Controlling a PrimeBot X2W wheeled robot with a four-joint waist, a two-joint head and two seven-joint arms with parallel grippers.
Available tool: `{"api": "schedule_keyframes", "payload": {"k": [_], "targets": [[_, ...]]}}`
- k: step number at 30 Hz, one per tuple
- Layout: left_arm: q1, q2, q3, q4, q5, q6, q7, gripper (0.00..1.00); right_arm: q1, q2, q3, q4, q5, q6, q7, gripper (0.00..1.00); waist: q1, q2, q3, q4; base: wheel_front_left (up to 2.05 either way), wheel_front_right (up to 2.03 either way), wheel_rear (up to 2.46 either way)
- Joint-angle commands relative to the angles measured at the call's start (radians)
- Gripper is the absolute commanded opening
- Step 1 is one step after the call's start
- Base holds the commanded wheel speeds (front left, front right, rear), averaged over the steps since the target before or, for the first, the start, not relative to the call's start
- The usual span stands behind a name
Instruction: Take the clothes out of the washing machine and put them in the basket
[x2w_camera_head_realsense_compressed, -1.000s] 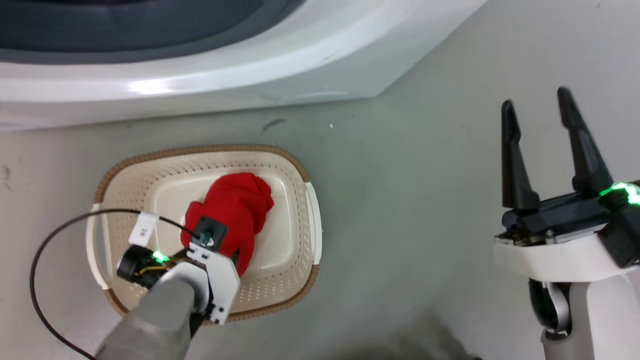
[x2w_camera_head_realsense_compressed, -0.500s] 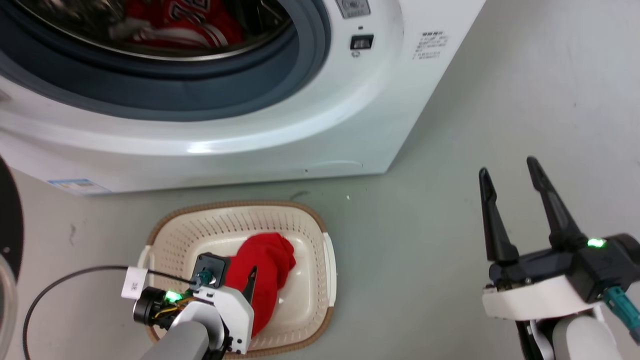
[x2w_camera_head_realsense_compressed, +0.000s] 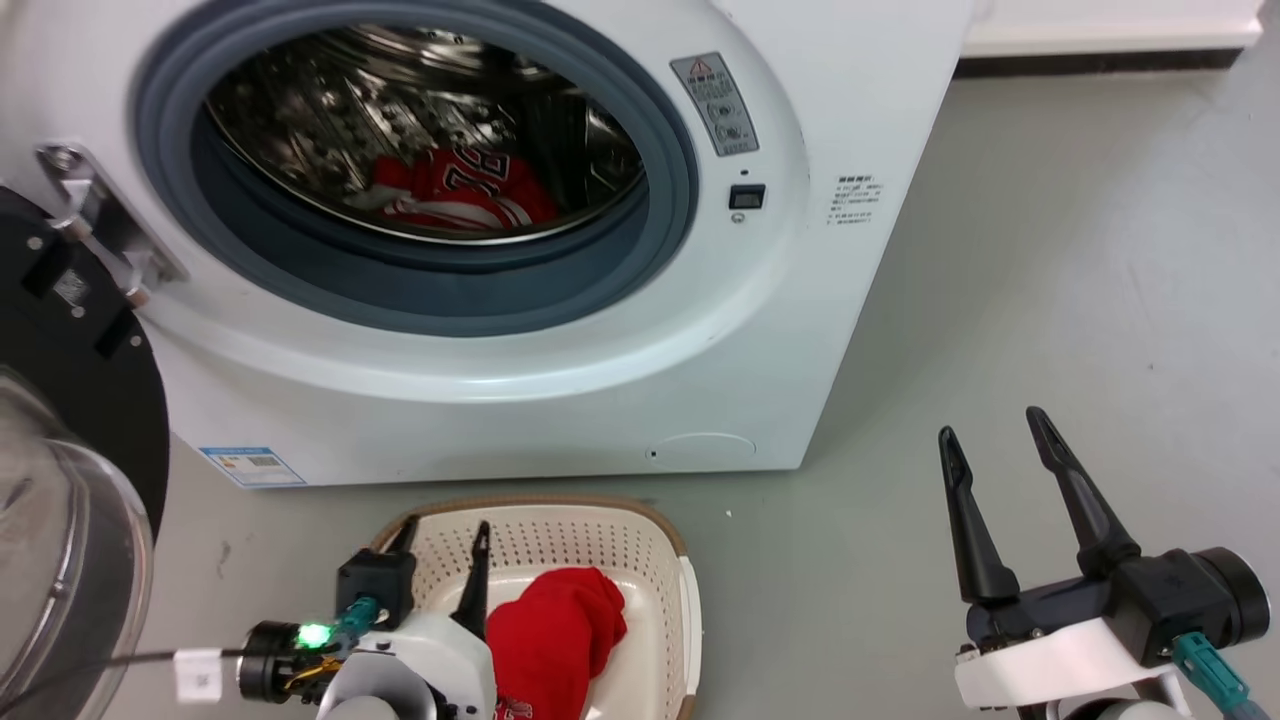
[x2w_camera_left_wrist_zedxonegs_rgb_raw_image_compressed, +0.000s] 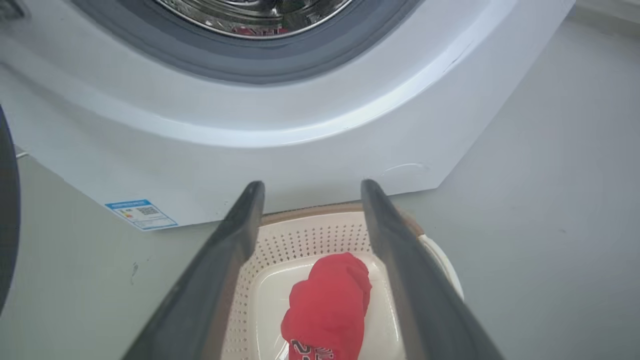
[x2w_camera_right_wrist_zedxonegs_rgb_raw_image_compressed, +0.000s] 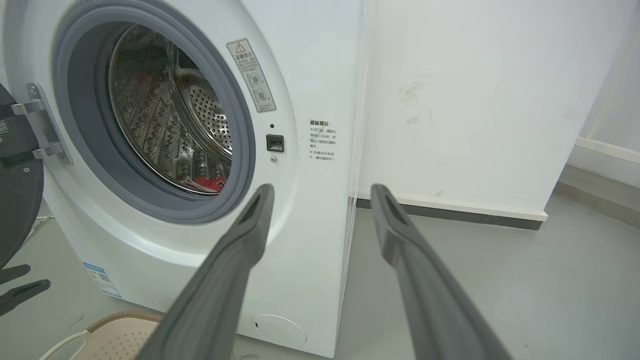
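Observation:
The white washing machine (x2w_camera_head_realsense_compressed: 760, 330) stands with its door swung open, and red clothes (x2w_camera_head_realsense_compressed: 455, 190) with white lettering lie in the steel drum (x2w_camera_right_wrist_zedxonegs_rgb_raw_image_compressed: 165, 125). On the floor before it is the cream basket (x2w_camera_head_realsense_compressed: 560, 512), holding a bunched red garment (x2w_camera_head_realsense_compressed: 555, 640). My left gripper (x2w_camera_head_realsense_compressed: 446, 527) hangs open over the basket's left part, beside that garment and holding nothing. In the left wrist view its fingers (x2w_camera_left_wrist_zedxonegs_rgb_raw_image_compressed: 235, 240) frame the garment (x2w_camera_left_wrist_zedxonegs_rgb_raw_image_compressed: 327, 305) and the basket's far rim (x2w_camera_left_wrist_zedxonegs_rgb_raw_image_compressed: 310, 206). My right gripper (x2w_camera_head_realsense_compressed: 990, 425) is open and empty above the floor, right of the machine.
The black-rimmed glass door (x2w_camera_head_realsense_compressed: 60, 500) juts out at the left, close to my left arm. Grey floor (x2w_camera_head_realsense_compressed: 1050, 250) spreads to the right of the machine. A white wall (x2w_camera_right_wrist_zedxonegs_rgb_raw_image_compressed: 475, 100) with a dark baseboard runs behind it.
The head camera has tilted up, bringing the drum into view. My left gripper has risen off the red garment; the garment lies in the basket.

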Motion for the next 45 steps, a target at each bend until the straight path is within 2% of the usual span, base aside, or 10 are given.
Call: {"api": "schedule_keyframes", "payload": {"k": [1, 6, 12, 20, 26, 32, 38, 45], "targets": [[0.017, -0.004, 0.019, -0.019, 0.009, 0.007, -0.003, 1.0, 0.014, 0.002, 0.001, 0.002, 0.002, -0.001, -0.002, 1.0, 0.0003, -0.0001, -0.02, 0.008, 0.0, 0.0, 0.0], [0.096, -0.027, 0.147, -0.171, 0.083, 0.021, -0.003, 1.0, 0.028, 0.002, 0.002, 0.002, 0.006, -0.001, -0.002, 1.0, 0.0003, -0.0001, -0.04, 0.01, 0.0, 0.0, 0.0], [0.11, -0.062, 0.288, -0.303, 0.149, 0.006, -0.003, 1.0, 0.017, 0.002, 0.006, 0.0, 0.008, -0.001, -0.002, 1.0, 0.0003, -0.0001, -0.03, 0.001, 0.0, 0.0, 0.0], [-0.035, -0.091, 0.414, -0.297, 0.193, -0.053, -0.003, 1.0, -0.029, 0.002, 0.013, -0.015, 0.014, -0.001, -0.002, 1.0, 0.0003, -0.0001, 0.041, -0.027, 0.0, 0.0, 0.0], [-0.231, -0.077, 0.449, -0.215, 0.228, -0.096, -0.003, 1.0, -0.091, 0.002, 0.018, -0.034, 0.017, -0.001, -0.002, 1.0, 0.0003, -0.0001, 0.142, -0.06, 0.0, 0.0, 0.0], [-0.452, -0.046, 0.44, -0.051, 0.257, -0.134, -0.003, 1.0, -0.155, 0.002, 0.021, -0.055, 0.031, -0.001, -0.002, 1.0, 0.0003, -0.0001, 0.253, -0.097, 0.0, 0.0, 0.0], [-0.666, -0.008, 0.414, 0.134, 0.288, -0.149, 0.005, 1.0, -0.202, 0.002, 0.017, -0.071, 0.051, -0.001, -0.002, 1.0, 0.0003, -0.0001, 0.351, -0.133, 0.0, 0.0, 0.0], [-0.907, 0.057, 0.393, 0.327, 0.31, -0.167, 0.088, 1.0, -0.239, 0.002, 0.016, -0.097, 0.079, -0.001, -0.002, 1.0, 0.0003, -0.0001, 0.442, -0.168, 0.0, 0.0, 0.0]]}}
